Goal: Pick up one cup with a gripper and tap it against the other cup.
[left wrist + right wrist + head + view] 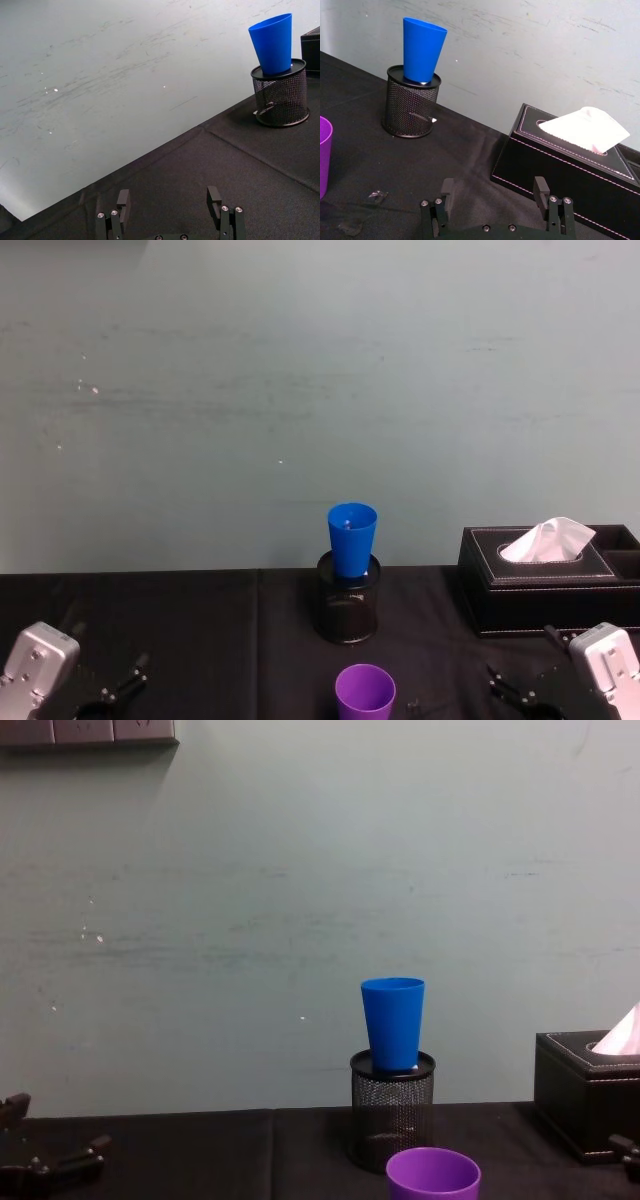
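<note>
— Where is everything sitting right now?

— The smooth, tapered plastic purple cup (365, 692) is standing upright at the middle of the front edge of the black cloth-covered worktop (180, 610). The bright, tapered plastic blue cup (352, 536) is sitting upright on top of the black wire-mesh pen holder (348, 608), straight behind it toward the rear edge and well apart from it. A black stitched-leather tissue box (545, 585) is lying toward the rear right corner.

— And the arms?

— The left gripper (168, 195) is sitting by the front left corner and the right gripper (493, 184) by the front right. Both are showing their fingers spread wide and gripping nothing.

— So the pick isn't begun. How should it be going?

— I'm judging the right gripper to be the nearer one. I'd be bringing it in level from the side and closing on the purple cup's mid-wall, below the wider rim, squeezing gently because thin plastic is likely to flex. Then I'd be lifting it level with the blue cup's wall above the holder and tapping lightly, so the perched cup isn't tipping off.
</note>
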